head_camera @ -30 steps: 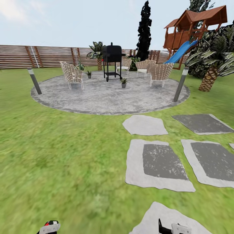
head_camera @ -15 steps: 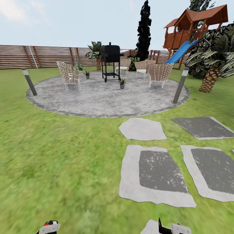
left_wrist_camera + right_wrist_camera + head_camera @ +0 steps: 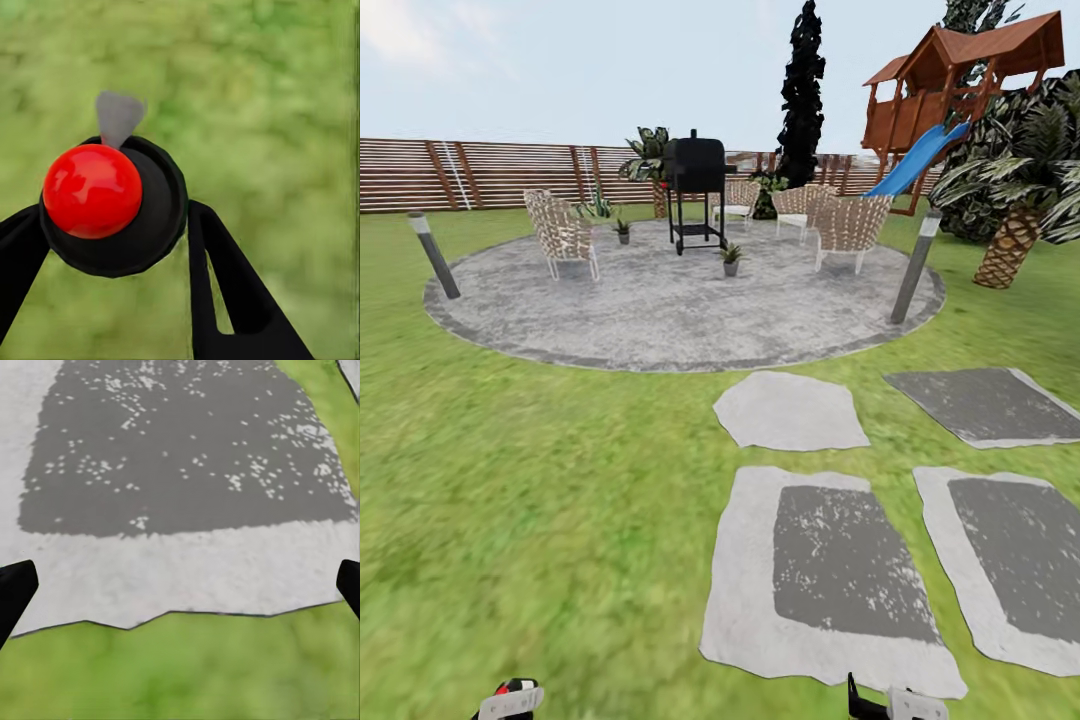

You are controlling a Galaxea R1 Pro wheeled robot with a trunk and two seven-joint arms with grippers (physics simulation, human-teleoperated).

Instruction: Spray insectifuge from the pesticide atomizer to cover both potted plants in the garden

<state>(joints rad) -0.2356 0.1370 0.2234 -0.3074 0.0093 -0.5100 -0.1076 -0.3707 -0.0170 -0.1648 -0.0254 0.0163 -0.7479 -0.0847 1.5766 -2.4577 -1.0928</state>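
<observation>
I am on the garden's lawn (image 3: 540,480), facing a round grey patio (image 3: 660,310). Two potted plants stand on it, one by the left chair (image 3: 623,230) and one in front of the grill (image 3: 731,256), both far from my grippers. My left gripper (image 3: 510,700) is at the picture's lower edge, shut on the pesticide atomizer (image 3: 507,687). In the left wrist view the atomizer's red top (image 3: 92,190) and dark body sit between the black fingers of the left gripper (image 3: 116,214). My right gripper (image 3: 890,703) is open, and in its wrist view the right gripper (image 3: 180,592) is over a stone's edge.
A black grill (image 3: 695,180) and wicker chairs (image 3: 563,232) (image 3: 852,228) stand on the patio. Grey lamp posts (image 3: 435,255) (image 3: 915,265) flank it. Stepping stones (image 3: 830,560) lie ahead on the right. A palm (image 3: 1010,240), a playhouse with a slide (image 3: 960,90) and the slat fence (image 3: 510,172) lie beyond.
The whole view has shifted: the camera has rolled forward toward the patio, and the stepping stones have slid down the picture. Both grippers keep their places in the picture, the left still holding the atomizer.
</observation>
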